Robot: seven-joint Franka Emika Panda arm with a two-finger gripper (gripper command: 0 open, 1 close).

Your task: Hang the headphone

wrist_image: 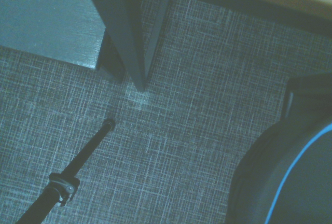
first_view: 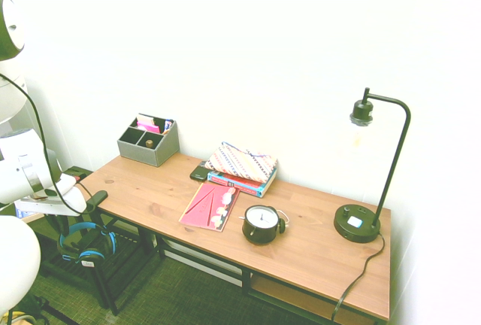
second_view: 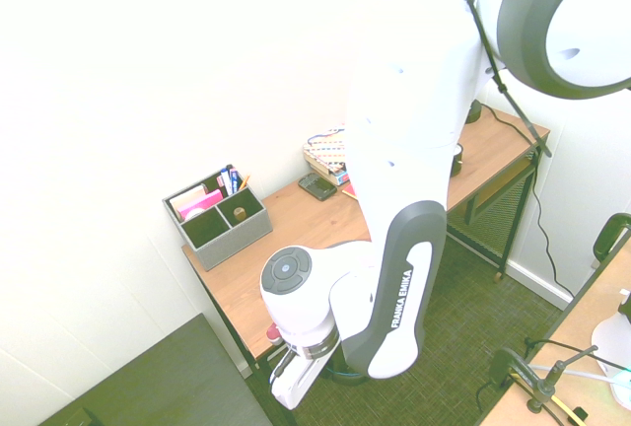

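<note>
Off the worktop's (first_view: pixel 161 198) near-left end in the first exterior view, headphone (first_view: pixel 83 226) is below the pincer (first_view: pixel 63 224), not pinched in it. Pincer pressed together; exact contact unclear. Coming move likely opens the pincer.

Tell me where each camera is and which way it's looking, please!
First exterior view: above the front of the desk, looking down toward the wall; the white arm enters from the left.
Second exterior view: high on the opposite side, looking down; the arm fills the middle and upper right.
Wrist view: on the arm's wrist, looking down at the floor; no arm shows.
Both exterior views share the desk and gray organizer; first exterior and wrist views share the blue-trimmed headphone.
</note>
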